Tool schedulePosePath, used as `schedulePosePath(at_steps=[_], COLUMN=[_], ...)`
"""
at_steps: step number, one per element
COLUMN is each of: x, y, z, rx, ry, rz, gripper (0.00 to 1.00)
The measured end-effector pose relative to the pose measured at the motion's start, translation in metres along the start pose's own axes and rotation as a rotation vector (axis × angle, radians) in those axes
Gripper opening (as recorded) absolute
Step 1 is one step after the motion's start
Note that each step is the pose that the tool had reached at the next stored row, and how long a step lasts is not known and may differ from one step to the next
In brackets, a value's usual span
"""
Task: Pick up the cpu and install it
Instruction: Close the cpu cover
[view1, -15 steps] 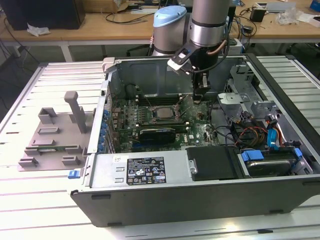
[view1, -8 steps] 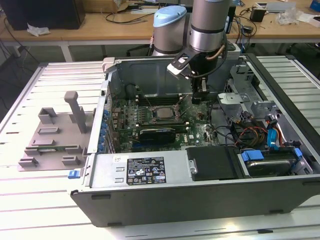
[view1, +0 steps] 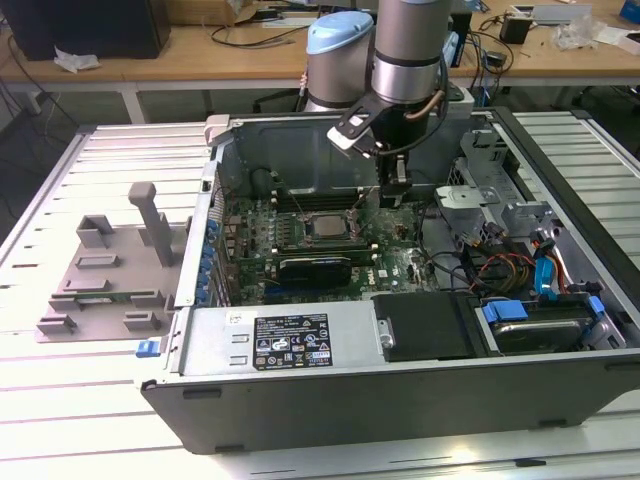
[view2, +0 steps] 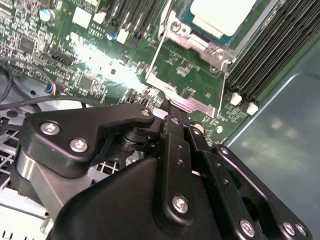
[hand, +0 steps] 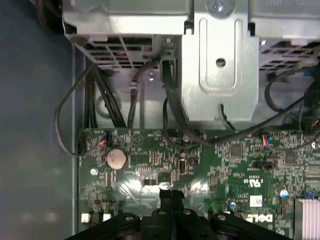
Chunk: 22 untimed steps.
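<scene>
The cpu (view1: 325, 226) is a small square chip with a pale silver top. It lies flat in the metal-rimmed socket frame (view2: 192, 42) on the green motherboard (hand: 220, 165) inside the open computer case (view1: 400, 390). The cpu (view2: 222, 14) also appears in the second wrist view, seated inside that frame. My gripper (view1: 393, 197) hangs low over the board just to the exterior view's right of the socket, apart from the chip. Its black fingers (view2: 172, 112) are shut together with nothing between them. The shut tips (hand: 170, 192) sit close above the board.
A grey plastic tray (view1: 100, 275) with upright posts lies on the slatted table at the exterior view's left. Inside the case are a power supply (view1: 290, 340), a metal drive cage (hand: 220, 75), loose black cables (hand: 100, 100) and memory slots (view2: 265, 60).
</scene>
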<state>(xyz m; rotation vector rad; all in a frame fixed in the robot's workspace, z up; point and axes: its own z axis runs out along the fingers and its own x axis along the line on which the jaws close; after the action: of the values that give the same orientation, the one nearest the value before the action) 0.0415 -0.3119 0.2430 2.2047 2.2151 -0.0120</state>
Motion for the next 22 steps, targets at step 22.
schedulePosePath(at_steps=[22], x=[0.0043], y=[-0.029], z=[0.0], rx=[-0.0021], ry=[-0.0001], rz=[0.0], gripper=[0.11])
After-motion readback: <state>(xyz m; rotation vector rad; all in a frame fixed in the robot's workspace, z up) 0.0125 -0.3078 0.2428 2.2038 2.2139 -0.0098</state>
